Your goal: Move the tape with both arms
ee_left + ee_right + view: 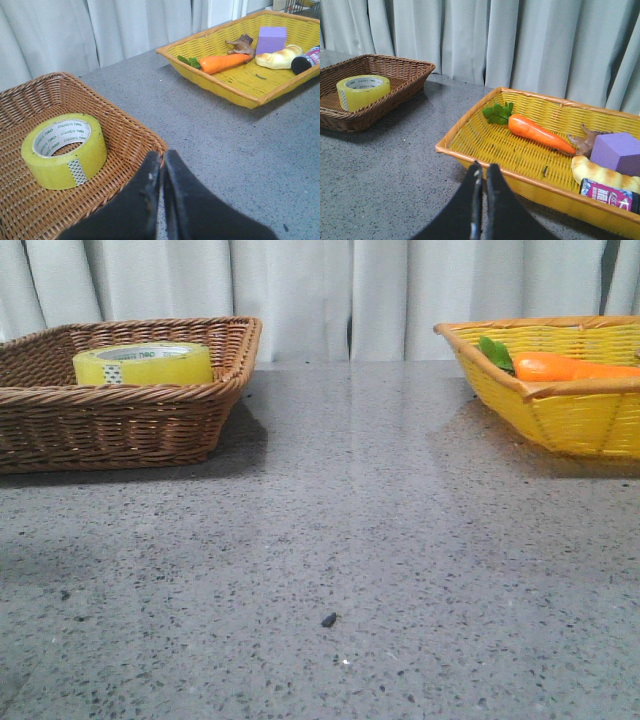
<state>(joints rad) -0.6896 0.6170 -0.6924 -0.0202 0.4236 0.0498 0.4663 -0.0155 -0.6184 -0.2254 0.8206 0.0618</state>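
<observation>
1. Left gripper (161,159): two matte black fingers (145,192), angular, wide at the base and tapering to narrow tips, with some light scuffing near the tip.
2. Right gripper (482,171): same black wedge-shaped pair, pale worn specks along the inner edges.

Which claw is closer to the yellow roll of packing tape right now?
Left. The left claw, shut, hangs at the near rim of the brown wicker basket that holds the yellow roll of packing tape. The right claw, also shut, sits by the yellow woven basket, across the table.
</observation>
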